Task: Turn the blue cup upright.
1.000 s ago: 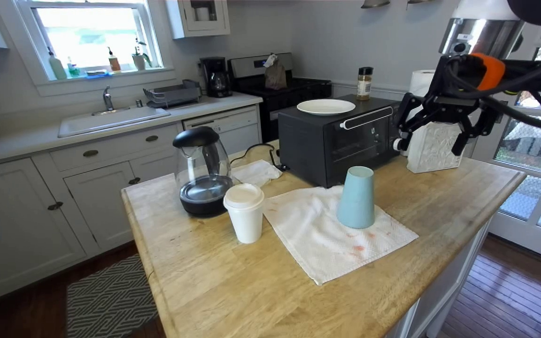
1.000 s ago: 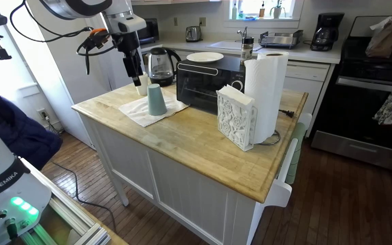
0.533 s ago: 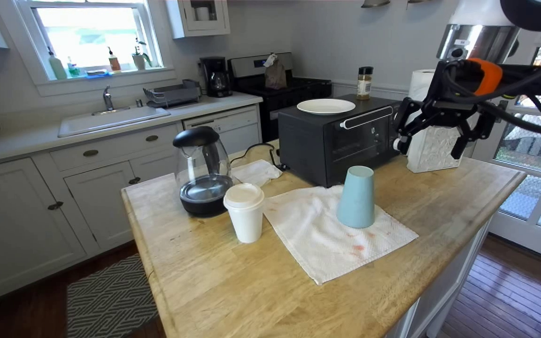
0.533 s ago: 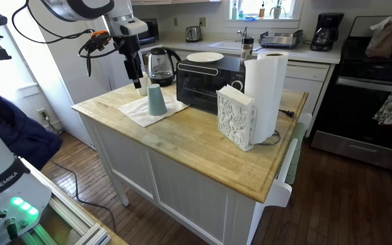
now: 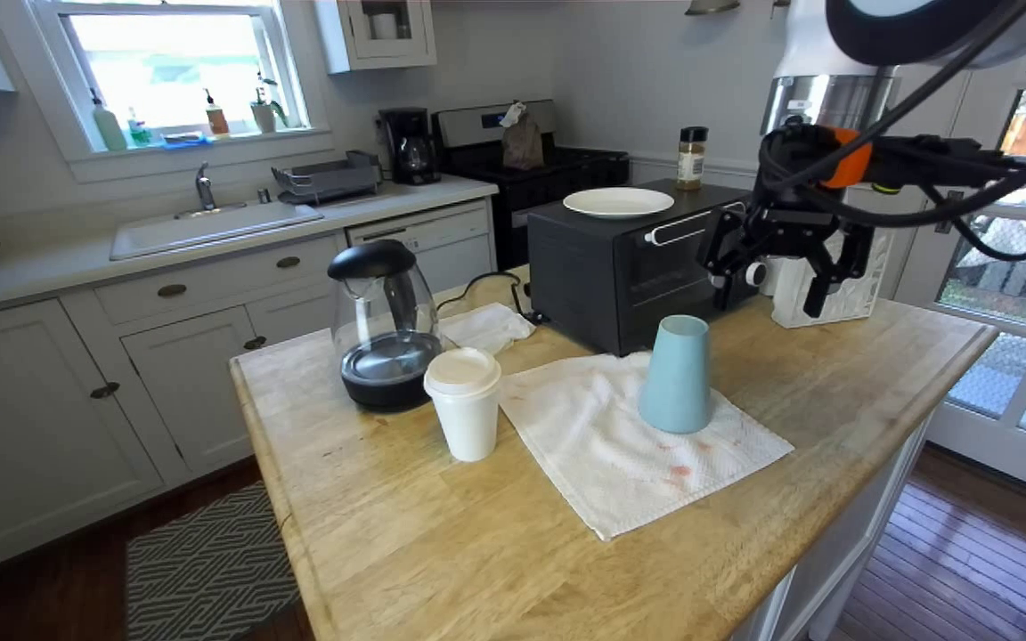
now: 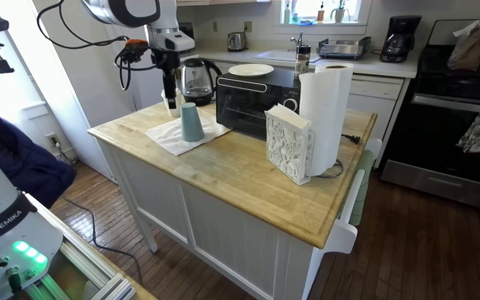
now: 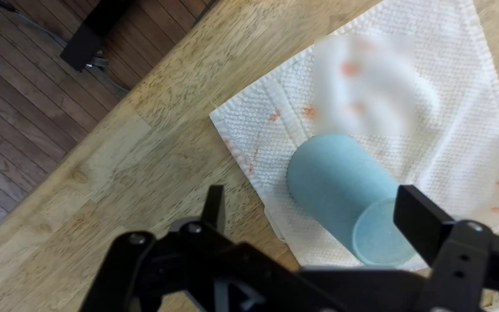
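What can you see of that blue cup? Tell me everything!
The blue cup is a plain, tapered, pale blue tumbler, plastic-looking, with no handle in view. It stands upside down, closed narrow base up, wider end on the white cloth, its inside hidden. The open gripper hangs nearby, not touching it.

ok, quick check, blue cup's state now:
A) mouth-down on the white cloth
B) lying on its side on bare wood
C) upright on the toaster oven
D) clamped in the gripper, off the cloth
A: the blue cup stands wide end down on the white cloth, its closed narrow end facing up in the wrist view.
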`<state>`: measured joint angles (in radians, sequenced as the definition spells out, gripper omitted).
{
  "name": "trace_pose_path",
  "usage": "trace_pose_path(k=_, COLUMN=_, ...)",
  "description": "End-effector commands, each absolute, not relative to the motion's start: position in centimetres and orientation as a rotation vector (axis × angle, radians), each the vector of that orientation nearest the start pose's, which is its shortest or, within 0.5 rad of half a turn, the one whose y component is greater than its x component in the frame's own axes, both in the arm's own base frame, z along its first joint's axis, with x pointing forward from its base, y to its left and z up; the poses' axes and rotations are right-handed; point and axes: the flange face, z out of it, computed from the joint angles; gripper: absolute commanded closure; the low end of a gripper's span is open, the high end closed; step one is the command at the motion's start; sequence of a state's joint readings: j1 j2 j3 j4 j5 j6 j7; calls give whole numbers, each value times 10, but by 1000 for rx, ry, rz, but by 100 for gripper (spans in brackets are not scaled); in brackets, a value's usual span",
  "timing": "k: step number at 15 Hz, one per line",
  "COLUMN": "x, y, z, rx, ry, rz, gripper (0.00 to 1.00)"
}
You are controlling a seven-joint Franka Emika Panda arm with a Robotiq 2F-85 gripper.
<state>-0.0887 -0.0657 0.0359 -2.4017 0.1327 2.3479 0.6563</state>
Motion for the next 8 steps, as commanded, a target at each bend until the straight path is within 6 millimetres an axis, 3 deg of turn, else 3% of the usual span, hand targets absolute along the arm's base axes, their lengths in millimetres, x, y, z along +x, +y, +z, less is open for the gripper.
trace_pose_path(k=1, x=522, y=-22, z=332, rx=-2787, ry=1158, rz=120, gripper=0)
trace_pose_path(k=8, x=567, y=-23, z=308, rx=-2782, ry=1158, rz=174, gripper=0)
